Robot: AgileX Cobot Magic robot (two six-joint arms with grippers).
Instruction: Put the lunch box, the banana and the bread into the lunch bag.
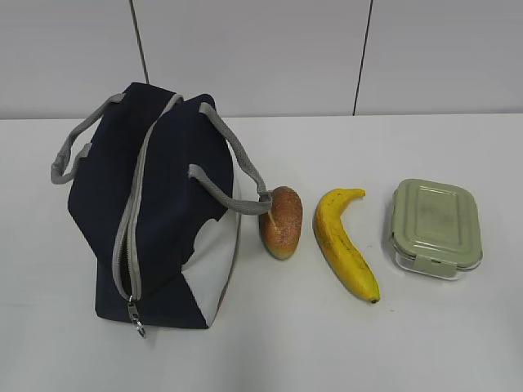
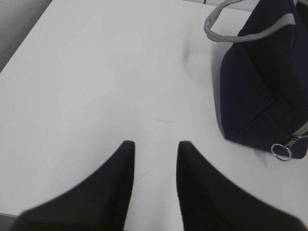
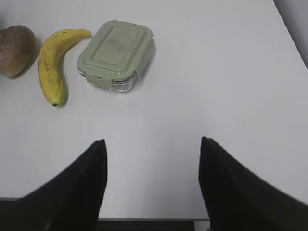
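The navy lunch bag (image 1: 155, 212) stands at the left of the white table, its grey zipper (image 1: 131, 237) open and a metal ring (image 1: 137, 325) at the near end. To its right lie the bread (image 1: 282, 222), the banana (image 1: 343, 243) and the green-lidded lunch box (image 1: 435, 227) in a row. Neither arm shows in the exterior view. My left gripper (image 2: 155, 144) is open over bare table, left of the bag's corner (image 2: 262, 91). My right gripper (image 3: 151, 141) is wide open and empty, well short of the lunch box (image 3: 116, 54), banana (image 3: 52, 65) and bread (image 3: 17, 49).
A grey webbing handle (image 1: 237, 175) droops from the bag onto the bread. The other handle (image 2: 240, 31) hangs off the bag's left side. The table's near edge (image 3: 149, 220) lies just under my right gripper. A pale wall stands behind the table.
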